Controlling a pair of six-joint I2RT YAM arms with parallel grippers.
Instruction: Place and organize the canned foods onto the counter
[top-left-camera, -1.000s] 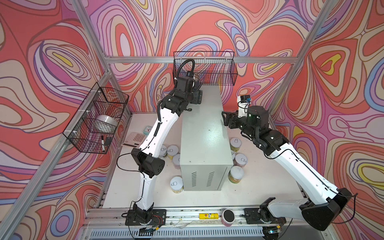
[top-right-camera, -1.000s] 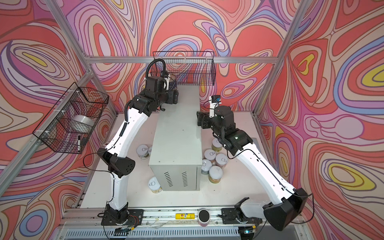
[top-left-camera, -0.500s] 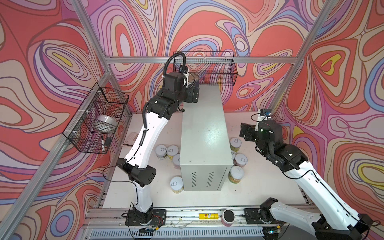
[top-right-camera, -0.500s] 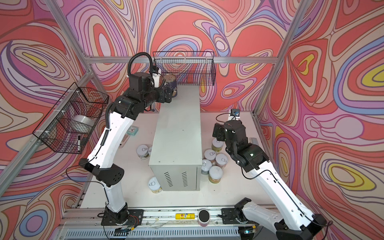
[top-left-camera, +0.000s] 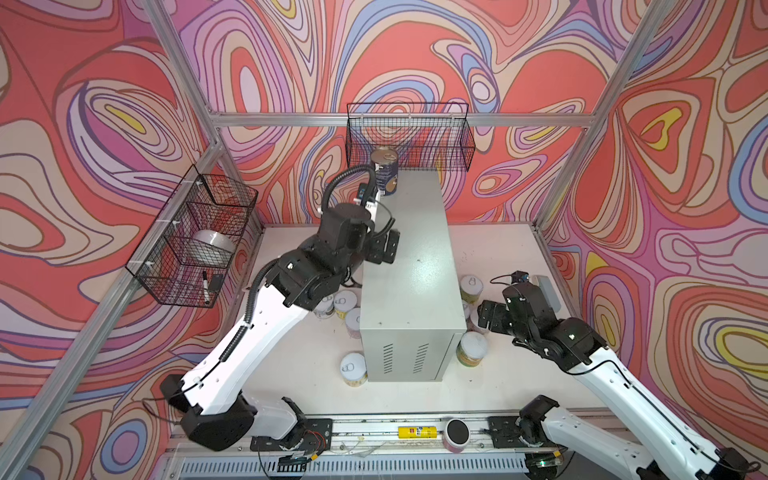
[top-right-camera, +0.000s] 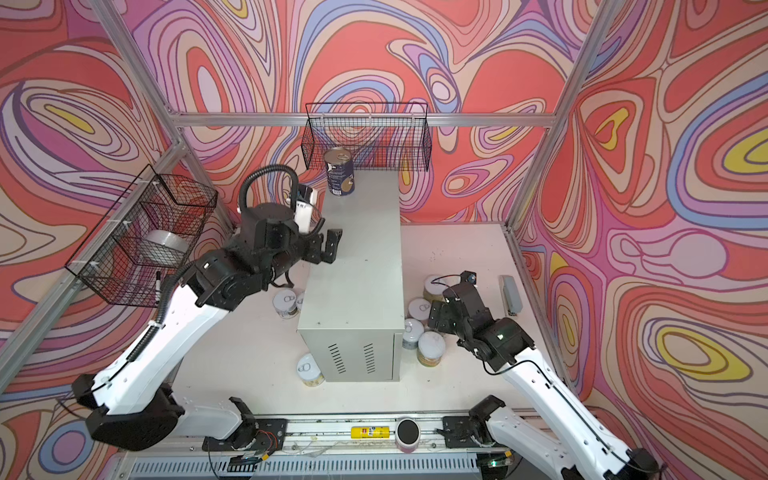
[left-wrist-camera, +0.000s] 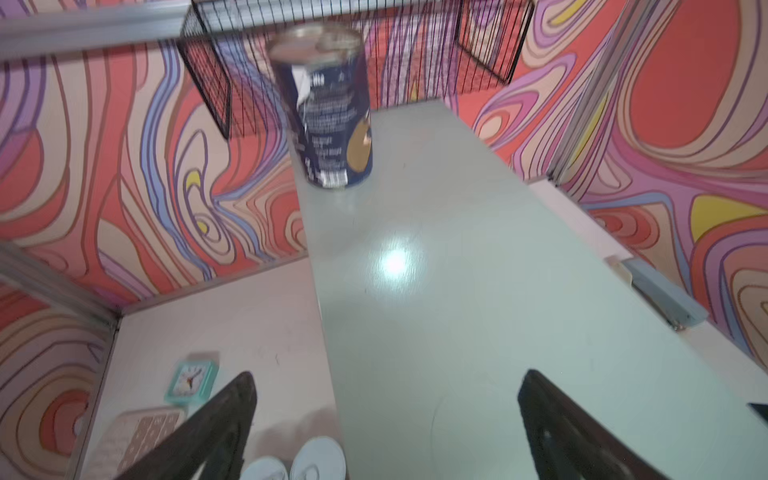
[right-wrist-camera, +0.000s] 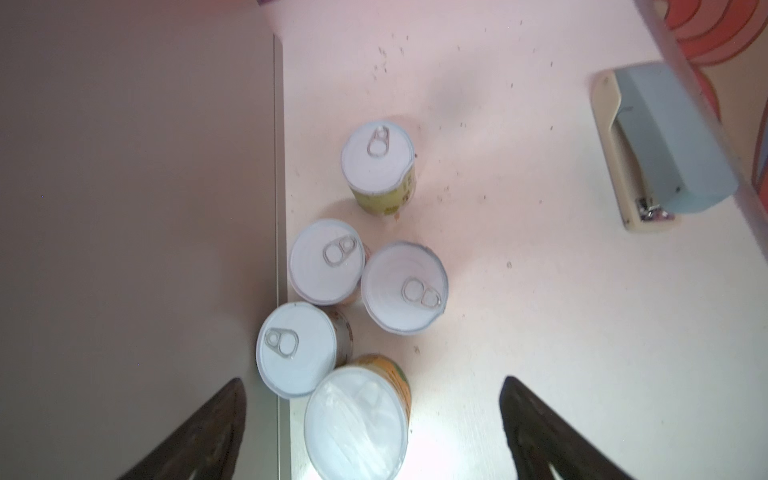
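I have one can up: the tall blue tin (top-left-camera: 384, 172) stands upright at the far end of the counter (top-left-camera: 415, 266), near its left edge and just below the wire basket (top-left-camera: 409, 137). I judge that spot leaves the rest of the top free for a row. My left gripper (top-left-camera: 384, 249) hangs over the counter's left edge, jaws spread wide with nothing between them, well apart from that tin. My right gripper (top-left-camera: 485, 315) is just as wide and empty, poised above five short tins (right-wrist-camera: 326, 262) crowded on the table (right-wrist-camera: 519, 291) against the counter's right side. More short tins sit on the table to the counter's left and by its front corner. With that crowding, the outermost tin looks like my safest pick.
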